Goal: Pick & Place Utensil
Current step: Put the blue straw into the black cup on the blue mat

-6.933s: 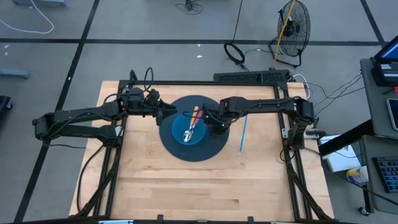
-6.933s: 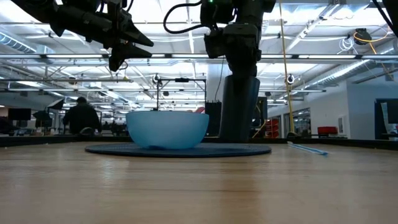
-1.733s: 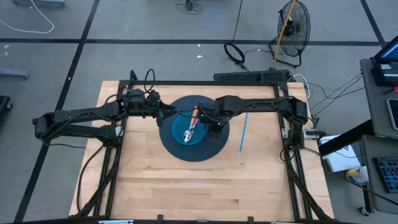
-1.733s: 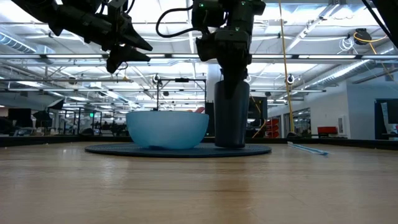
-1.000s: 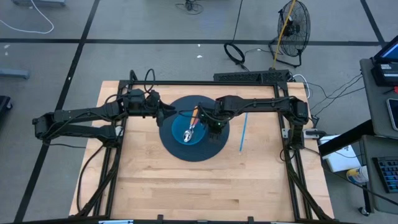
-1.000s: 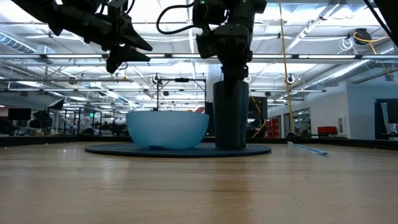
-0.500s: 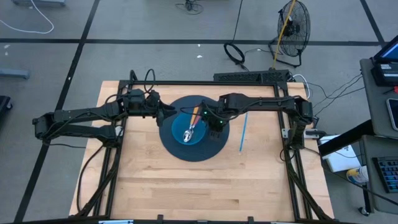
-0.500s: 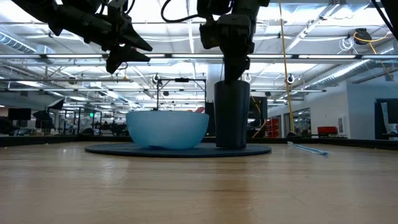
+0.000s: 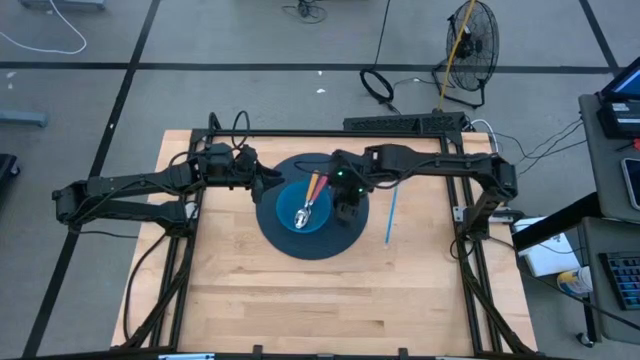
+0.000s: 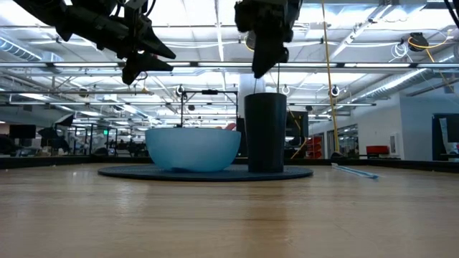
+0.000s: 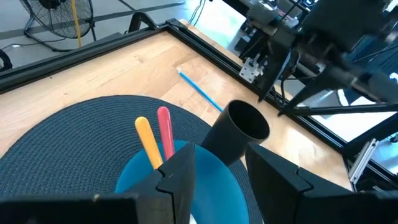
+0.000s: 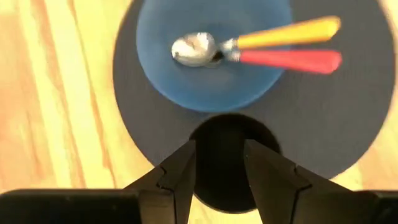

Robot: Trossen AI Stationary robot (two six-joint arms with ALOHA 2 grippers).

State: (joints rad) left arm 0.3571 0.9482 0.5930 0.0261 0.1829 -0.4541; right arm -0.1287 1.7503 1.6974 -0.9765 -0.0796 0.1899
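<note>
Two utensils, one yellow-handled [image 9: 312,186] and one red-handled [image 12: 289,60], lie in the blue bowl [image 9: 303,212] on the dark round mat [image 9: 280,240]. A black cup [image 10: 265,132] stands upright just beside the bowl. Above it hangs the right gripper [image 10: 266,68], fingers spread and empty. The left gripper [image 10: 138,72], also spread, hovers over the bowl's other side above the bench [image 9: 300,300].

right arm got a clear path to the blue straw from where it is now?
Probably yes. The right gripper hangs open above the dark cup, free of it. The blue straw lies alone on bare table just off the round mat, on the right arm's side, with nothing over it.
</note>
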